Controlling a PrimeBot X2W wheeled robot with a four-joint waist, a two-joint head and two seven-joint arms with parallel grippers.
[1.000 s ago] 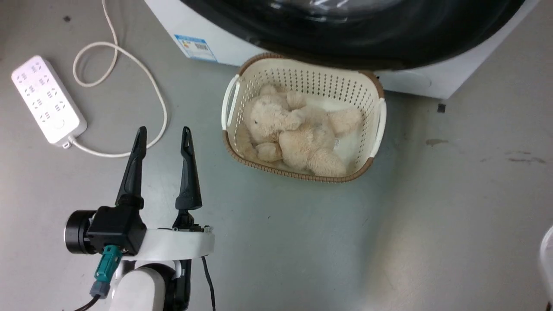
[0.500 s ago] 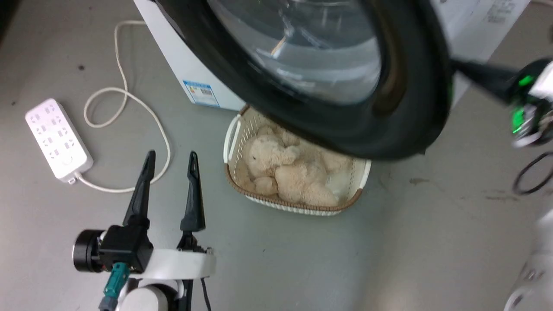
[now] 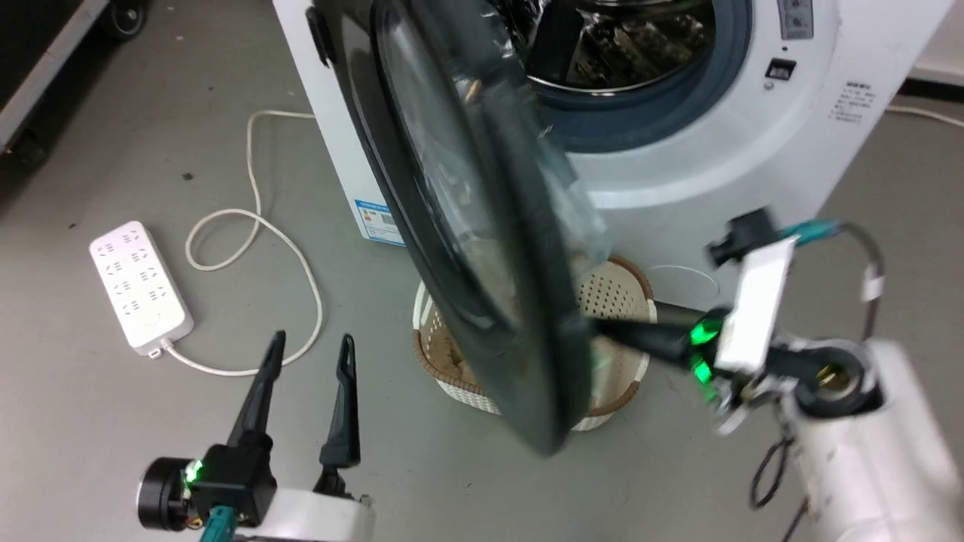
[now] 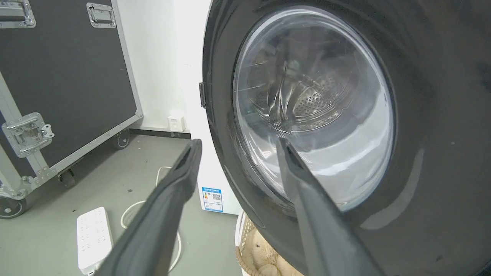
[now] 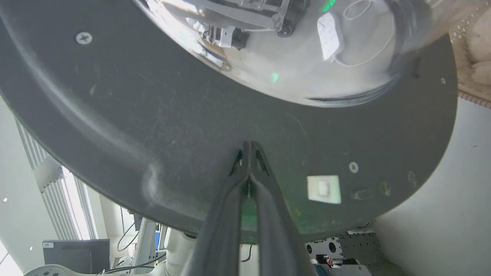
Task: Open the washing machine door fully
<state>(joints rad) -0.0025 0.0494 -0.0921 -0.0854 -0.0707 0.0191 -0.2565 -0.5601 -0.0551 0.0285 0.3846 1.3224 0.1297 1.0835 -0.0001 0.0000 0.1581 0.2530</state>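
One washing machine [image 3: 723,173], one washing machine door [image 3: 452,226]. The door is seen swung roughly halfway out, hinged at the machine's left edge, with the drum exposed. The step in hand is judged to be the push-open, nearly done. The right gripper [image 5: 249,147] is pinched closed with nothing between its fingers, tips pressed on the door's inner black rim just beside the glass bowl. A withdrawal of the right gripper from the door is judged to be needed next. Also counted:
- one wheeled black flight case [image 4: 57,76]
- one cream basket [image 3: 614,290] under the door, one plush toy [image 4: 264,264] inside
- one white power strip [image 3: 139,286]
- two grippers

The left gripper [image 3: 312,342] is spread wide with nothing held, on the door's outer side.
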